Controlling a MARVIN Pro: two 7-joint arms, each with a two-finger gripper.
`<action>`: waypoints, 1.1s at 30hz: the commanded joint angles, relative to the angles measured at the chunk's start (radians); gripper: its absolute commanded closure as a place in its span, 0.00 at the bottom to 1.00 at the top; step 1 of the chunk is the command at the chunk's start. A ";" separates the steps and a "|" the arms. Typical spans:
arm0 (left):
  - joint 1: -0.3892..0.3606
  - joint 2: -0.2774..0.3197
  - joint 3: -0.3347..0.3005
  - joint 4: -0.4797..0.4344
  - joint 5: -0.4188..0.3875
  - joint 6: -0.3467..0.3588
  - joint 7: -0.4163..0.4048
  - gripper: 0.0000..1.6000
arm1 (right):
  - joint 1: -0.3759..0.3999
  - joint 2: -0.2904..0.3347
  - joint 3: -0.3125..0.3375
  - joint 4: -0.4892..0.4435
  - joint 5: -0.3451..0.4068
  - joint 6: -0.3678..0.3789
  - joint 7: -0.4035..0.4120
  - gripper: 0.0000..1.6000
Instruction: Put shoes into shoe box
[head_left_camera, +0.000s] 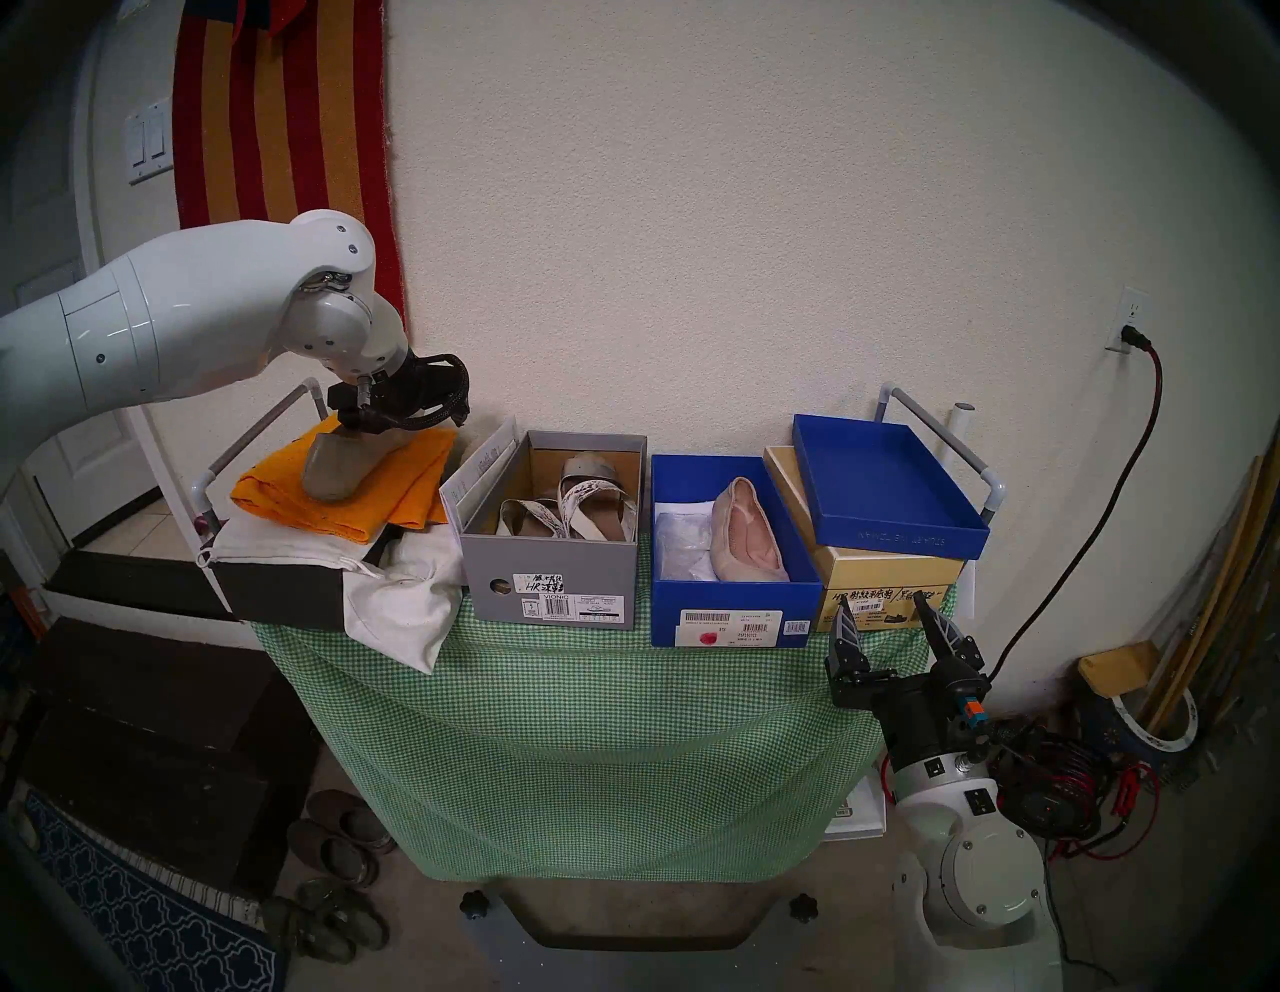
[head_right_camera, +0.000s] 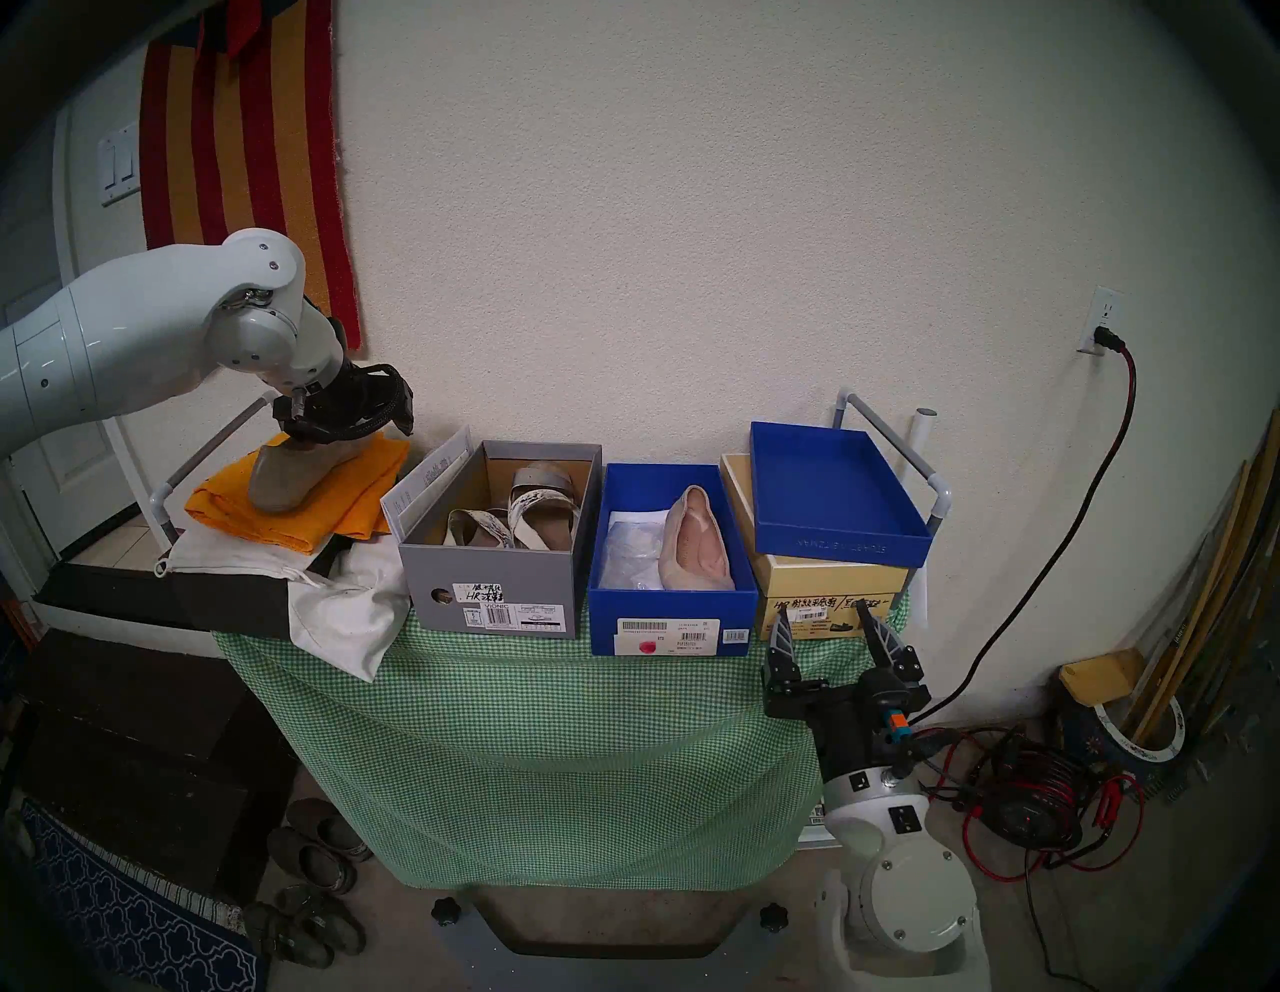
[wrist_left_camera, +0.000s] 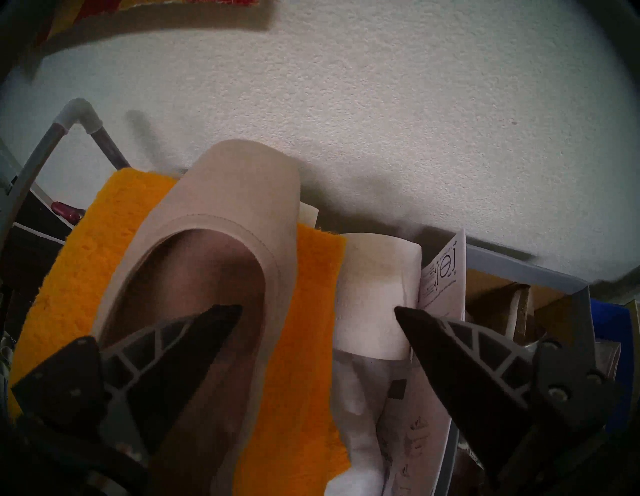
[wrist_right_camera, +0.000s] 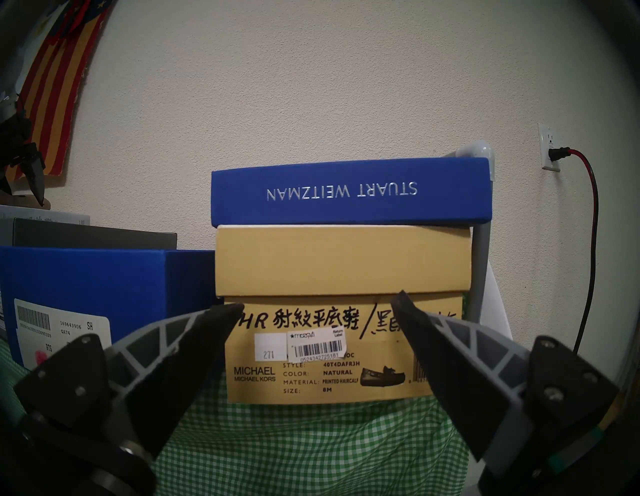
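Shoes: one beige flat (head_left_camera: 751, 530) lies in the blue shoe box (head_left_camera: 734, 603) at centre frame of the head view, beside crumpled white paper (head_left_camera: 682, 547). The second flat (wrist_left_camera: 207, 263) rests on the orange cloth (wrist_left_camera: 69, 263) at upper left. The left pincer (wrist_left_camera: 318, 311) is spread wide, one fingertip (wrist_left_camera: 221, 318) over the flat's opening, nothing gripped. The right pincer (wrist_right_camera: 317, 304), at lower right in front of the green-checked cloth (head_left_camera: 589, 693), is spread wide and empty, facing the tan box (wrist_right_camera: 343, 263) under the blue lid (wrist_right_camera: 349, 194).
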 joint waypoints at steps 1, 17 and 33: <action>0.011 -0.032 -0.003 0.028 0.006 0.010 -0.021 0.00 | -0.001 0.000 0.000 -0.001 0.001 0.000 0.000 0.00; 0.001 -0.026 -0.008 0.038 0.040 0.014 -0.028 1.00 | -0.001 0.000 0.000 -0.001 0.001 0.000 0.000 0.00; -0.135 0.065 -0.087 -0.174 0.091 -0.074 0.031 1.00 | 0.000 0.000 0.000 -0.001 0.001 0.000 0.000 0.00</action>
